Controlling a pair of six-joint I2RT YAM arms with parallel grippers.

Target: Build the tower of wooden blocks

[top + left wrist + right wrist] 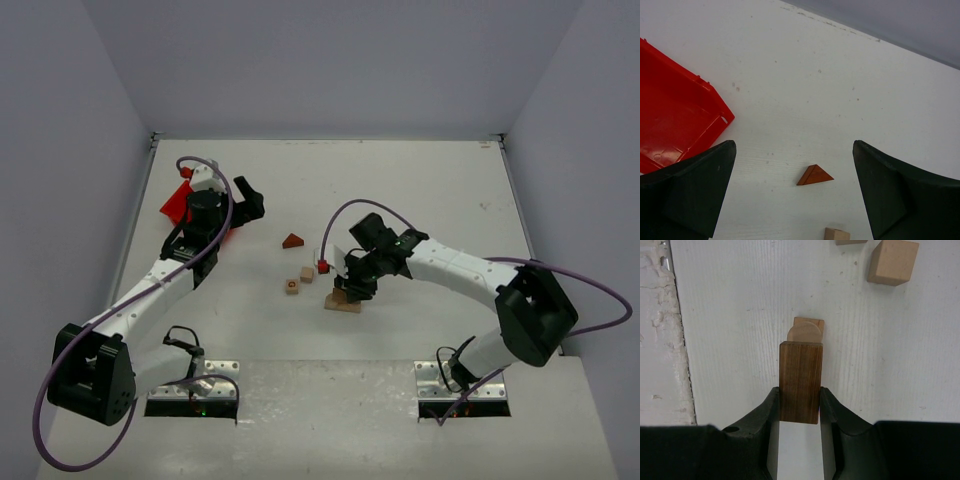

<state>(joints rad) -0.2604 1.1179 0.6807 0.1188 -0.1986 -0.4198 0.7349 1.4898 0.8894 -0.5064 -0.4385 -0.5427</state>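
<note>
My right gripper [799,390] is shut on a dark brown rectangular block [800,375], held just above a pale tan plank [343,304] near the table's middle. Past the block's far end a pale wooden piece [808,327] with a rounded part shows. A reddish-brown triangular roof piece [815,175] lies flat on the table between the wide-open fingers of my left gripper [794,147], well short of them. Small light cubes [307,274] and one with a red mark [292,286] lie left of the plank.
A bright red plastic bin [675,125] sits at the left, close beside my left gripper [248,200]. A pale cube [892,261] lies ahead and to the right of the held block. Grey walls enclose the white table on three sides.
</note>
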